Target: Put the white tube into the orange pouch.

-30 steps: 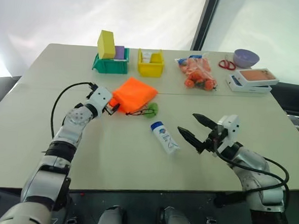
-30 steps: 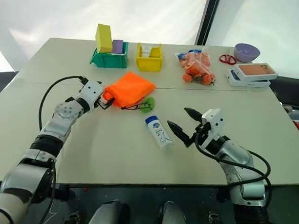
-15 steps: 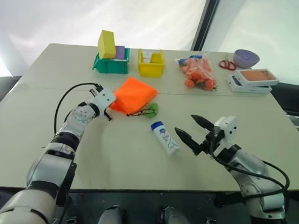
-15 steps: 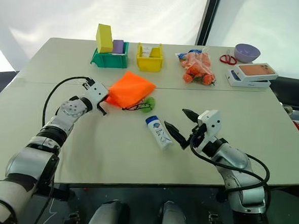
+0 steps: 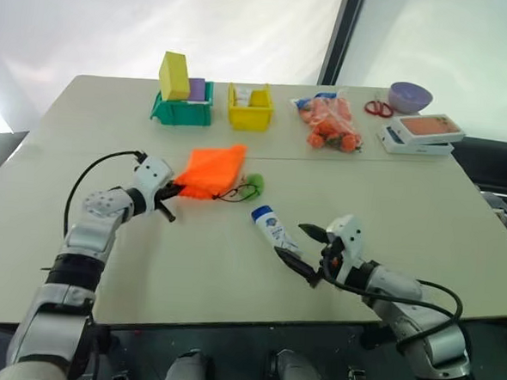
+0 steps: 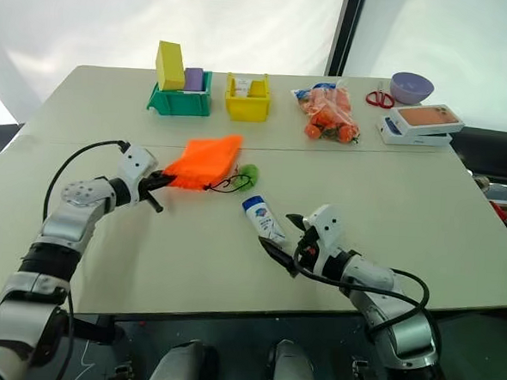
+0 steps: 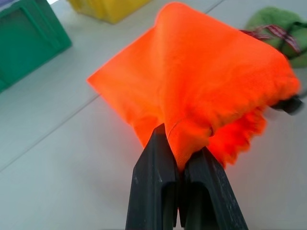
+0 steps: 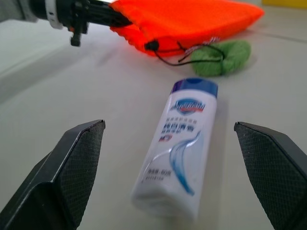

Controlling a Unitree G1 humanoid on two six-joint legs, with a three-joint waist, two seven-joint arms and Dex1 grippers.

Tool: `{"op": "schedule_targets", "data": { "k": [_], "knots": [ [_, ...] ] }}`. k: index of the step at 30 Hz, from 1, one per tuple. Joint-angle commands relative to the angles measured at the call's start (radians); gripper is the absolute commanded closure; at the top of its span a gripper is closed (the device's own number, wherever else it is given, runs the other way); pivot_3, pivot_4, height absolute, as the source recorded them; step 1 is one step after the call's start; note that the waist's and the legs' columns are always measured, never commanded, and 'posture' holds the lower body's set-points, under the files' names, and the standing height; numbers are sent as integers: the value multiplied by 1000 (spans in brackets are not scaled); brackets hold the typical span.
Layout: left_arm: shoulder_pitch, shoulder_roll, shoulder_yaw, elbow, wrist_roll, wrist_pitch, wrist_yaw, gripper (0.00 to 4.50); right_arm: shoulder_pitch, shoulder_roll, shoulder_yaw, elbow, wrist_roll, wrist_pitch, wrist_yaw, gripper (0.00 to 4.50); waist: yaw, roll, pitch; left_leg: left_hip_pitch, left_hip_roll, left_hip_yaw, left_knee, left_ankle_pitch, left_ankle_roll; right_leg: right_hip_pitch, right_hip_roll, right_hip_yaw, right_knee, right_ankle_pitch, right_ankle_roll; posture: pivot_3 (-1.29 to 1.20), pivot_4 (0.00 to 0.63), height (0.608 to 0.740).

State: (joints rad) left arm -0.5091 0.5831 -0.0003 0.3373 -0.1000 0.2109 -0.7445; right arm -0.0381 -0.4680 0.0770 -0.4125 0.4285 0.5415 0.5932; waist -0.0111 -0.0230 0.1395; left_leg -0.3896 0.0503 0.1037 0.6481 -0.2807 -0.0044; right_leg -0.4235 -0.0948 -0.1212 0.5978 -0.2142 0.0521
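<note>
Table (image 5: 231, 275) holds it all. Left of the tube (image 5: 274, 229), the left gripper (image 5: 169, 192) is pinched tight on the edge of the pouch (image 5: 212, 170), which lies flat with its green tag (image 5: 252, 186) beside it. The tube lies flat near the pouch, blue cap toward it. Just right of the tube, the right gripper (image 5: 297, 247) is spread wide, holding nothing.

At the table's (image 5: 232, 266) far edge: a green bin (image 5: 182, 110) holding 1 yellow block (image 5: 174, 74) and 1 purple block, a yellow bin (image 5: 249, 108), a bag of orange items (image 5: 328, 127), red scissors (image 5: 379, 107), a purple bowl (image 5: 410, 96), 2 stacked boxes (image 5: 419, 134).
</note>
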Motion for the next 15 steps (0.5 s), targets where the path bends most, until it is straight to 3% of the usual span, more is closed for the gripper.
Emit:
{"op": "schedule_targets", "data": {
  "k": [1, 8, 15],
  "knots": [
    [87, 71, 54, -273, -63, 193, -22, 4442, 13, 8, 31, -20, -53, -27, -27, 0, -1, 0, 0, 0, 0, 0, 0, 0, 0, 0, 0, 0, 0, 0, 0, 0, 150, 740],
    [356, 187, 111, -702, -207, 530, -54, 4442, 21, 78, 52, 51, -103, -80, -64, 0, 2, 1, 0, 1, 0, 0, 0, 0, 0, 0, -1, 1, -1, -3, -3, 0, 150, 740],
    [363, 112, 150, -734, -261, 627, 53, 4442, -5, 133, 65, 149, -158, -139, -93, 0, 4, 1, 0, 1, -1, -1, 1, 0, 0, 1, -1, 1, -2, -3, -3, 0, 150, 740]
  ]
}}
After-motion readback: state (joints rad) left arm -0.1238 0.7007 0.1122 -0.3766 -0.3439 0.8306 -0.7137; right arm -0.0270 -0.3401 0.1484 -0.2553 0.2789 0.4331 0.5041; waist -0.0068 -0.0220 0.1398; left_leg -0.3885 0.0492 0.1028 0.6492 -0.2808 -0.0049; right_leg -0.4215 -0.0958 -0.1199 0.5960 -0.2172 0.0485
